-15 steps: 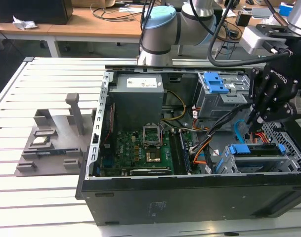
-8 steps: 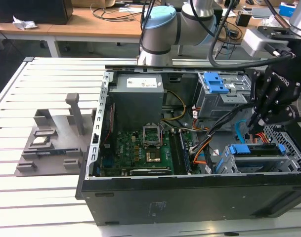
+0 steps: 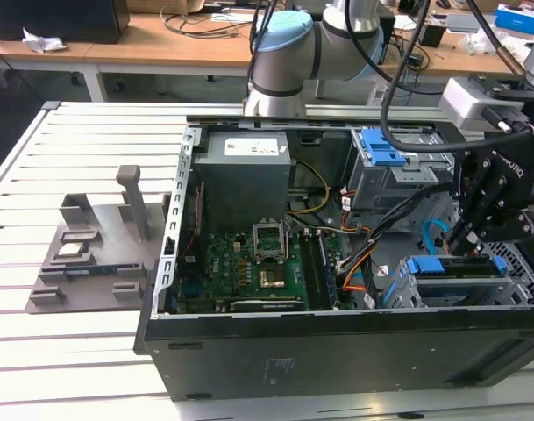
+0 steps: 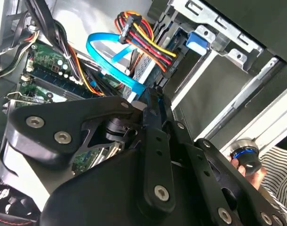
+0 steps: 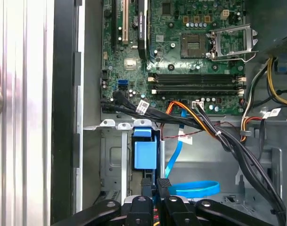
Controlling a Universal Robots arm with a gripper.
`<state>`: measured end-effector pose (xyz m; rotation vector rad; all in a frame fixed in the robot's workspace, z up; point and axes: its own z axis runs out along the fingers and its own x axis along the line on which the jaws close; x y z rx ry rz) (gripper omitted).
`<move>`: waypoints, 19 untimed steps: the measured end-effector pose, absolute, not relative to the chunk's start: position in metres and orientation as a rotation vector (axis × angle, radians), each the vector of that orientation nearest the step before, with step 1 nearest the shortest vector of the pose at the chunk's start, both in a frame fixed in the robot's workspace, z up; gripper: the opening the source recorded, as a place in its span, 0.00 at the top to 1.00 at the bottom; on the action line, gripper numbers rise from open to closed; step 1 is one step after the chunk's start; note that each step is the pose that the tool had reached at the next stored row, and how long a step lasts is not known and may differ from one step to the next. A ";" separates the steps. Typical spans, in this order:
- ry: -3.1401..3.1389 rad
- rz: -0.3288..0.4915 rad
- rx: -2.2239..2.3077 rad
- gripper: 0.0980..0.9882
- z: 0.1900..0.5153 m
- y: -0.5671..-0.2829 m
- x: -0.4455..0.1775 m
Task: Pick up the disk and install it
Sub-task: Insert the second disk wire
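The gripper [image 3: 466,235] hangs low over the drive bays at the front corner of the open computer case [image 3: 337,351], on the exterior view's right, and its fingers look drawn close together, tips down at the blue-edged disk [image 3: 455,267] sitting in the bay cage [image 3: 407,289] there. Whether they actually pinch the disk cannot be told; in the first wrist view the fingertips [image 5: 163,184] meet just beside the blue plastic tab [image 5: 145,153] of the carrier. The disk seems seated in its slot, or very nearly so, blue frame level with the cage rim. Doing this step well likely means pressing straight down along the bay rails, keeping the carrier square so it doesn't bind, and steering clear of the blue data cable [image 4: 110,59] and the coloured power leads [image 4: 143,37] looped just beside it. The arm [image 3: 284,53] reaches across from the far edge of the case, wrist bent down, camera bracket overhanging the bay.
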<state>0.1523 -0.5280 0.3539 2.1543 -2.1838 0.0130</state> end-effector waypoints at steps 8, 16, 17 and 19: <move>-2.184 0.013 2.154 0.93 0.345 -0.528 0.159; -2.184 0.013 2.154 0.93 0.339 -0.528 0.160; -2.183 0.014 2.154 0.93 0.338 -0.528 0.160; -2.183 0.015 2.154 0.93 0.338 -0.528 0.160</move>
